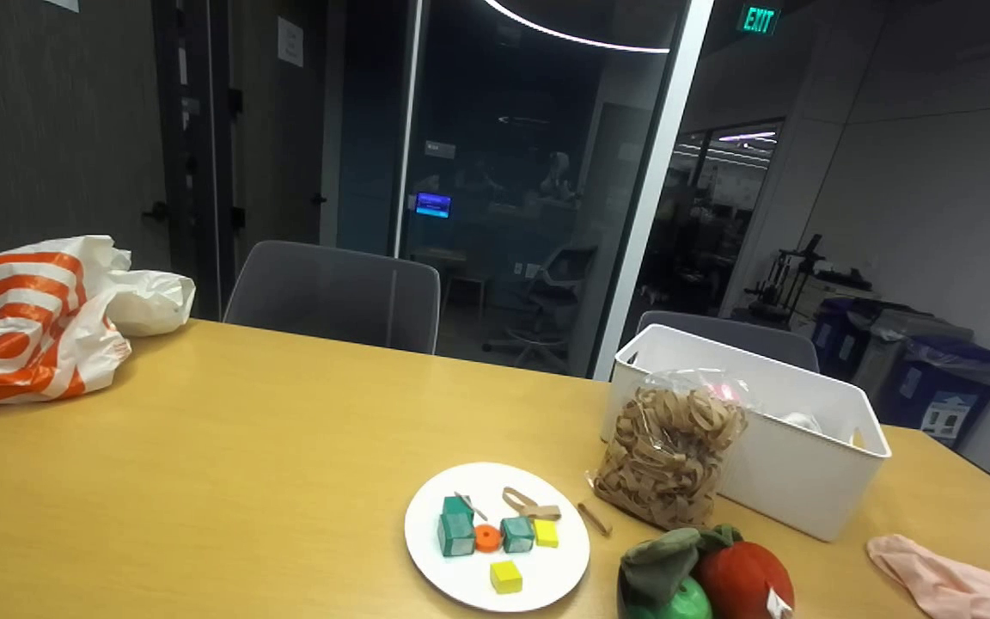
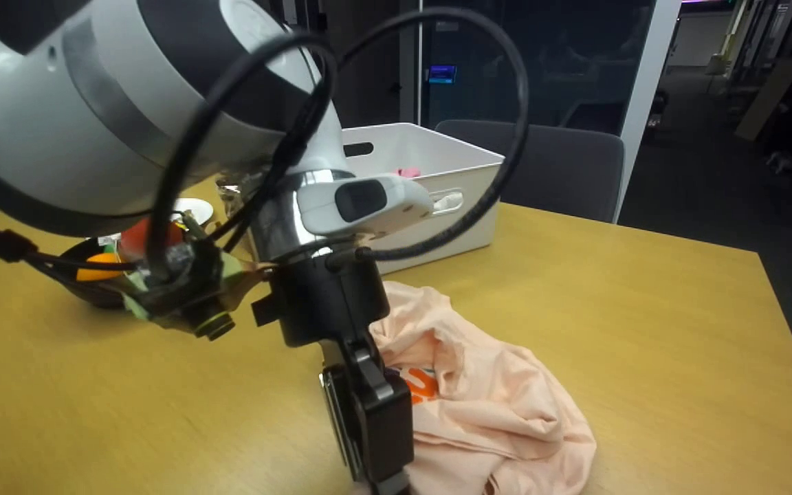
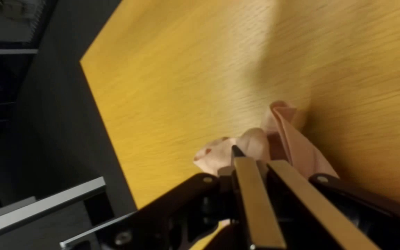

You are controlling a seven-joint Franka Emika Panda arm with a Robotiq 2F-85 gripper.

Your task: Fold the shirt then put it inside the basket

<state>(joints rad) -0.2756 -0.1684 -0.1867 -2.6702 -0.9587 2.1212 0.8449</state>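
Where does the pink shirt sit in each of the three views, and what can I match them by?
In an exterior view: shirt, bottom right corner, cut off.
In an exterior view: shirt, lower half, mostly right of centre.
In the wrist view: shirt, mostly below and right of centre.
Shared landmark: the wooden table, in all three.

Reads EXIT in green capitals on the sign [image 1: 758,20], in an exterior view, and shows an orange-red bullseye [image 1: 11,346], like Target's mark, on the bag [image 1: 74,314]. Bears orange print [image 2: 421,383] on the shirt [image 2: 499,412], in an exterior view, too hidden by folds to make out. Is too small to read on the screen [image 1: 433,205], the paper [image 1: 290,41] on the door [image 1: 280,146] and the label [image 1: 948,415] on the bin [image 1: 906,387].
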